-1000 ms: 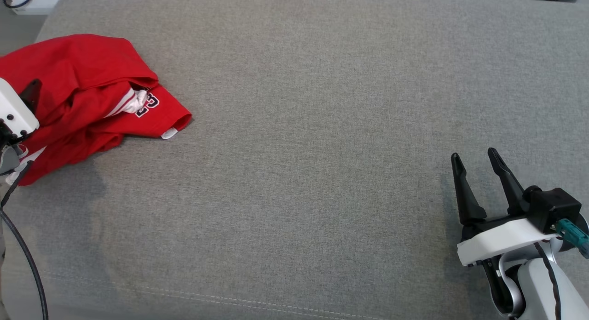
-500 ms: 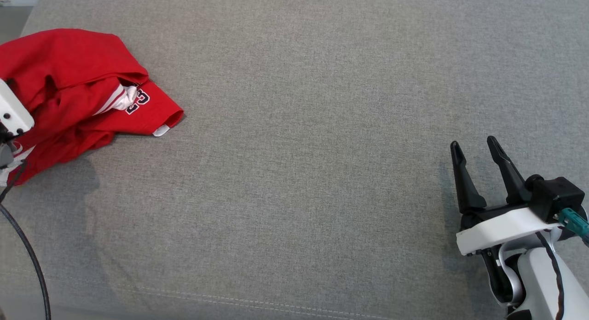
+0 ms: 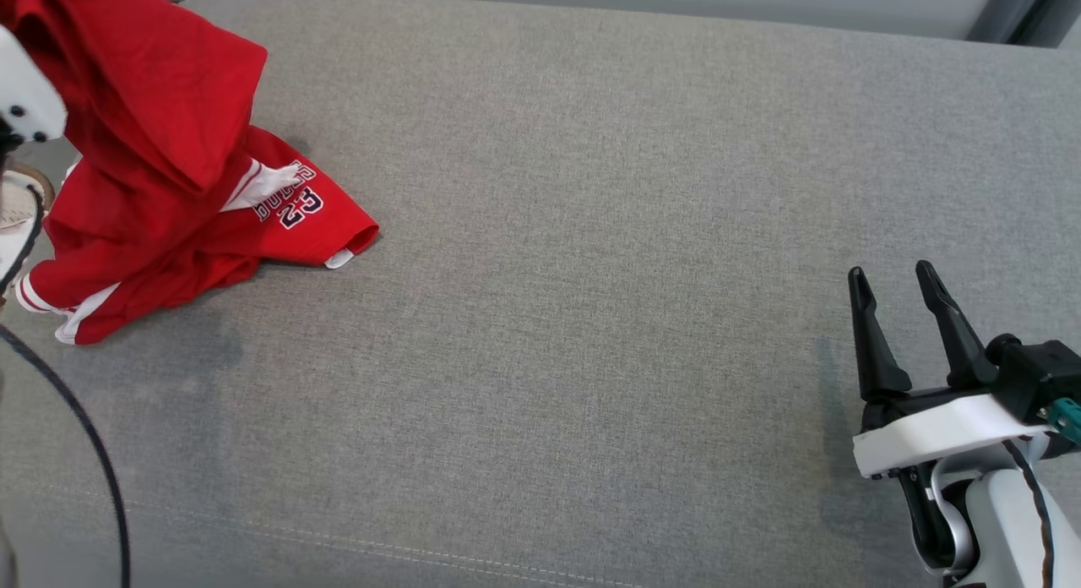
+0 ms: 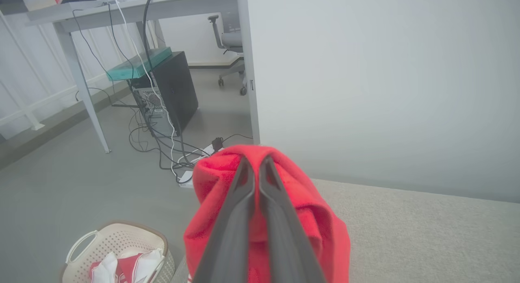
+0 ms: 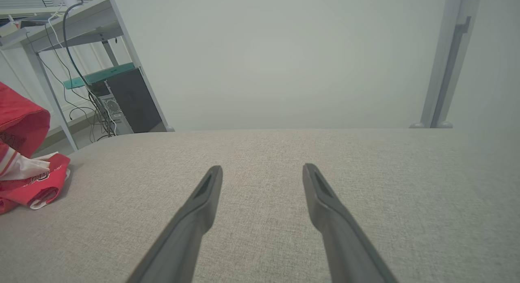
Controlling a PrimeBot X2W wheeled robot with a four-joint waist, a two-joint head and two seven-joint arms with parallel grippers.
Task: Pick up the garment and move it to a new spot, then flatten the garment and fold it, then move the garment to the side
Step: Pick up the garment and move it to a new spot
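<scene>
Raised off the grey cushion (image 3: 591,233) since a second ago, the red garment (image 3: 160,123) hangs at the far left, its lower part resting on the fabric. The left gripper (image 4: 256,163) is clamped on its top fold; the right gripper (image 3: 891,269) hovers near right, jaws wide, empty.

left claw (image 4: 256,161) pinched closed, right claw (image 3: 892,270) spread wide
</scene>
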